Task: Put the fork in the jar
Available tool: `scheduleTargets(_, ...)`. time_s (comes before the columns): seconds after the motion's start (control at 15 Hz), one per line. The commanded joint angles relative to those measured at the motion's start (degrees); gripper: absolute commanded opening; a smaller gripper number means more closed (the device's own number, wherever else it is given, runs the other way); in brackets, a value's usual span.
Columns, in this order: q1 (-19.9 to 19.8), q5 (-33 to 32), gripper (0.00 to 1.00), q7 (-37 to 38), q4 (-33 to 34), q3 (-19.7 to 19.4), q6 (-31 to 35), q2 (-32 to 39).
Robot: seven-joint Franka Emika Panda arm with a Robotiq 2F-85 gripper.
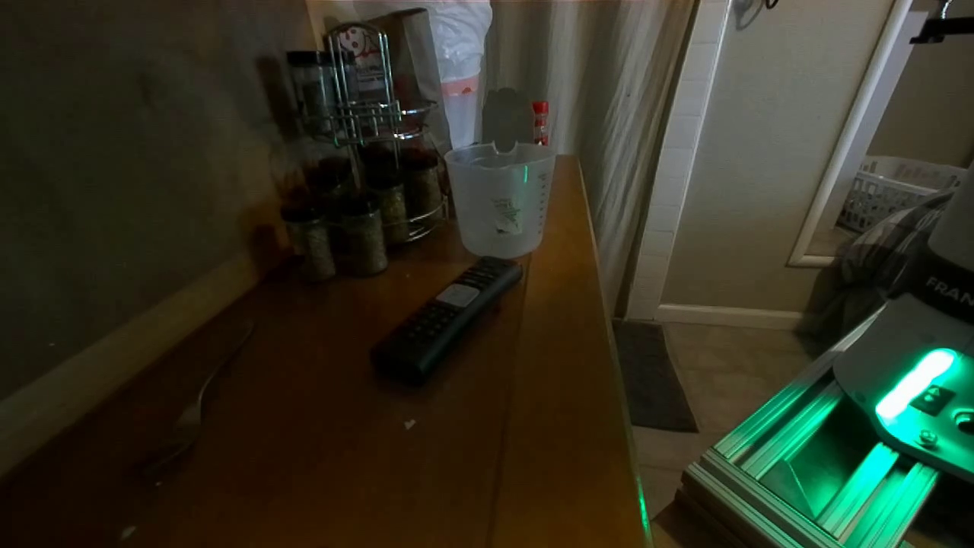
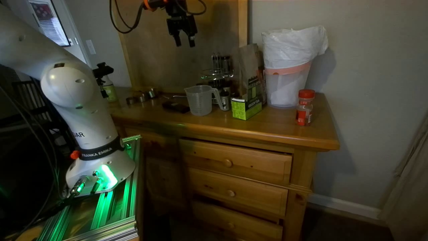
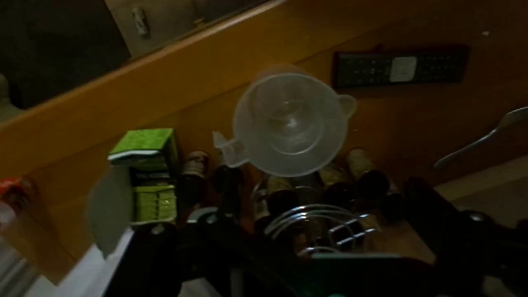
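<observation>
Metal fork (image 1: 192, 415) was seen on tabletop (image 1: 571, 380) near pale edging (image 1: 137, 342); gripper (image 2: 185, 42) was held aloft, jaws parted, empty. Grasp could be missed, fork being thin; plastic jug (image 1: 498, 202) (presumably jar) could be toppled if clipped during insertion.

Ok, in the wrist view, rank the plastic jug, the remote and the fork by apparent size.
1. Plastic jug, perhaps helped by its rim's nearness
2. Remote
3. Fork, thin, reaching the frame edge
</observation>
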Motion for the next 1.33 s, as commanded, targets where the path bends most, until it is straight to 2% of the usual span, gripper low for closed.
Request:
scheduleTargets(0.0,5.58,3.6,1.0,-3.86,4.31,2.94,-1.36,2.08)
scheduleTargets(0.13,8.02,3.54,1.0,-6.66,5.8,4.3,-1.79,3.18)
scheduleTargets(0.2,6.3,2.68,1.0,-3.33,3.18,4.3,-0.36,0.9)
scheduleTargets(0.8,6.26,2.63,1.0,-3.1,3.47,4.59,-0.37,1.07)
scheduleTargets(1.0,11.17,5.11,1.0,-7.41,3.4,7.71,2.64,4.1)
scheduleTargets(1.27,17.14,6.02,1.0,-8.07,5.18,15.31,8.17,11.02)
